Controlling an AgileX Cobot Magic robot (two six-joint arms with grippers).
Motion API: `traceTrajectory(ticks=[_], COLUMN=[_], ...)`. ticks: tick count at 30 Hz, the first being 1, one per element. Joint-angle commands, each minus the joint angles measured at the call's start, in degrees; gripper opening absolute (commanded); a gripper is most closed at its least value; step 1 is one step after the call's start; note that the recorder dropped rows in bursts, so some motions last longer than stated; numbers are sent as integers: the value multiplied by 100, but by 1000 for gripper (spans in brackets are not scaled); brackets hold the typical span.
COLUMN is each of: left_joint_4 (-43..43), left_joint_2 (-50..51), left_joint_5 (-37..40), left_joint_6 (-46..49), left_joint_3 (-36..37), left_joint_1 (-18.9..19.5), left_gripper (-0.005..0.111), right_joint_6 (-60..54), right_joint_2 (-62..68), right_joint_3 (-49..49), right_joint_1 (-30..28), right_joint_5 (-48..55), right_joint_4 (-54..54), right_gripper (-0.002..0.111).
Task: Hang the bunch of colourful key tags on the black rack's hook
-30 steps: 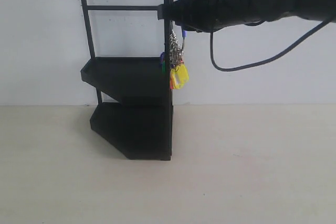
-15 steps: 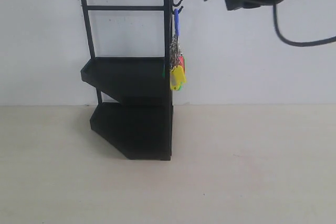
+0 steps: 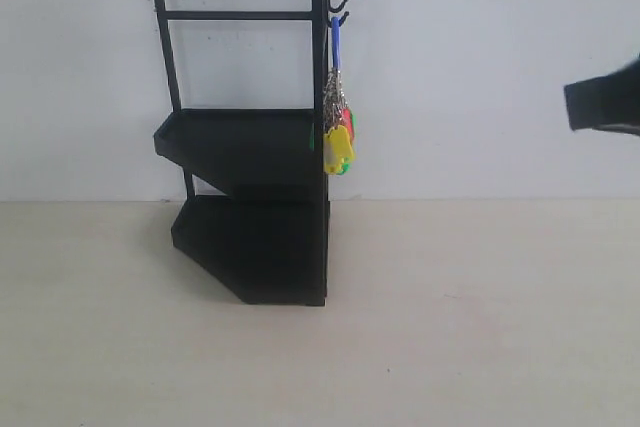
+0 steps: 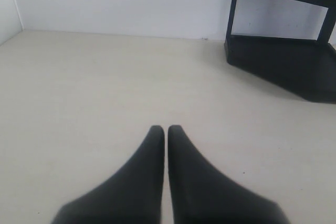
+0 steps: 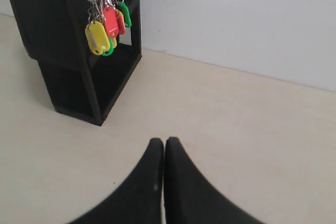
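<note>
On hook (image 3: 340, 11): tag bunch (image 3: 339, 142), right gripper (image 5: 164, 140) well apart.

Left tool (image 4: 166, 129), right tool (image 5: 164, 141) closed

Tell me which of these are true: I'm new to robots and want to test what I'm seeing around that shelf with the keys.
1. The key bunch hangs from a hook on the rack. True.
2. The right pincer is gripping the key bunch. False: it is shut on nothing and well apart from the bunch.
3. The left pincer is wide open. False: its two fingers are closed together.
4. The bunch includes a yellow tag. True.
5. The rack lies tipped on its side. False: it stands upright.
</note>
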Motion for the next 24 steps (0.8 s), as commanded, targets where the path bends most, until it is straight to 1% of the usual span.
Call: traceTrajectory(ticks=[1,15,19,21,24], left_joint_4=[-40,-40,-40,-40,-40], left_joint_2=[20,20,20,20,20], left_joint_5=[-42,-42,-42,-42,-42], left_joint_6=[2,2,2,2,2], left_joint_3=[-14,-14,-14,-14,-14], left_joint_1=[19,19,19,19,19], left_gripper=[4,4,4,4,4], right_joint_6=[143,143,143,143,143], right_joint_2=[-413,-639,-930,-1144,-1435], right_joint_3=[169,172,172,172,306], right_joint_1=[7,21,-4,-129,-647], right_joint_5=[-8,-76,-158,-183,-370], right_joint_4=[18,97,-50,-64,137], right_gripper=[0,0,0,0,0])
